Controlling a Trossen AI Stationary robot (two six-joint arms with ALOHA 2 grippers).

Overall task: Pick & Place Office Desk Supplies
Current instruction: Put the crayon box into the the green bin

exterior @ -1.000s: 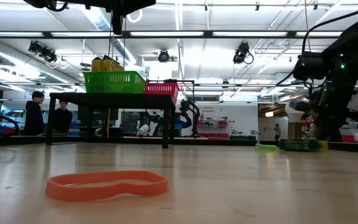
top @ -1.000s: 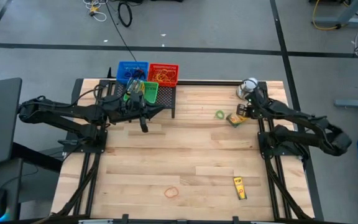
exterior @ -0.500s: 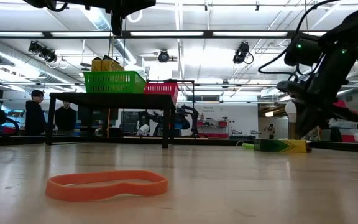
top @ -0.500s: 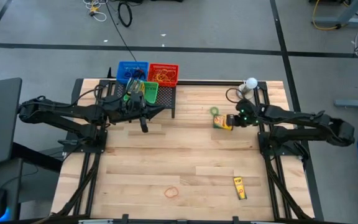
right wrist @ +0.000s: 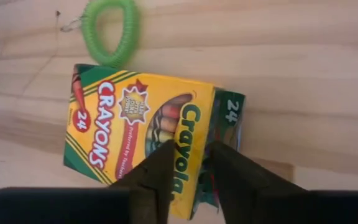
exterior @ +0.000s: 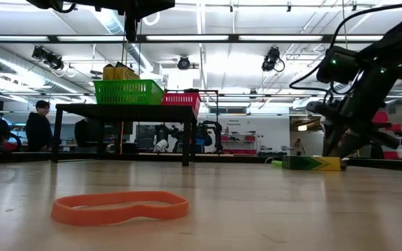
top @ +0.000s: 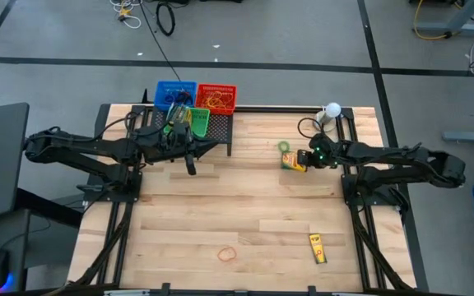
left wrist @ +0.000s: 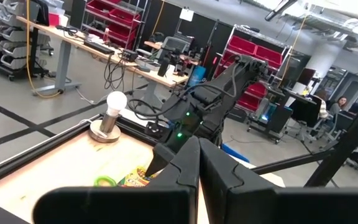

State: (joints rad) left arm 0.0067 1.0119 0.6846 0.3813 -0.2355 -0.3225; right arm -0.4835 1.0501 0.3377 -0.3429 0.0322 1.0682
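Over on the right half of the table, a Crayola crayon box (right wrist: 148, 137) lay flat on the wood: yellow front with red "CRAYONS" lettering, green edging, a "24" on its end flap. A green coiled band (right wrist: 109, 31) sat just beside one end of it. The right gripper (right wrist: 190, 171) was right over the box with its fingers a little apart, tips across the box's end; couldn't tell if they were actually pinching it or only touching.

A second crayon box (top: 317, 247) lay near the front edge, with an orange rubber band (exterior: 119, 207) further left.

At the back were the baskets: a blue basket (top: 174, 93), a red basket (top: 216, 98) with a tangle of bands inside, and a green basket (top: 197, 123) holding something yellow. The left gripper (top: 189, 163) hung by them, fingers closed with nothing in them.
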